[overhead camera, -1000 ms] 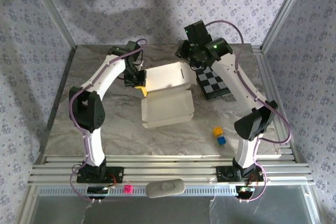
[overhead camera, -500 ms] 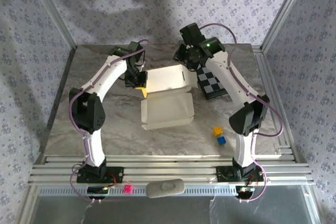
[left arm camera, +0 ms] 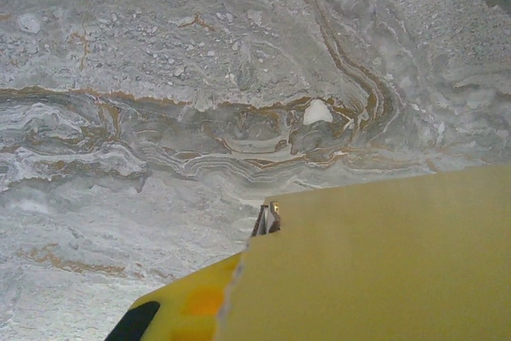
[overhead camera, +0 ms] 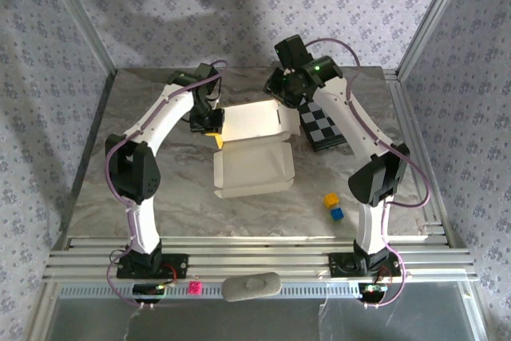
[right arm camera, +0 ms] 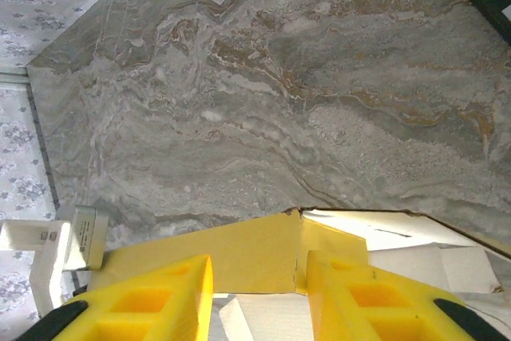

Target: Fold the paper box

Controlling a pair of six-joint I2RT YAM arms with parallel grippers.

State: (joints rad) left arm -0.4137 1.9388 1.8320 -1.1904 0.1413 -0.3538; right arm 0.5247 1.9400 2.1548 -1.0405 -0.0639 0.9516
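Yellow card, thin and pale on its inner face, makes up the paper box, which lies open at the middle of the table, with its shallow tray nearer and its lid panel raised on the far side. I judge it light, springy at the creases and easily dented, so best taken by an edge close to a fold. The left gripper is pinched flat on the lid's left edge. The right gripper hangs at the lid's far right corner, jaws apart astride the card's rim; whether they touch it I cannot tell.

Matt paper box; smooth marbled table
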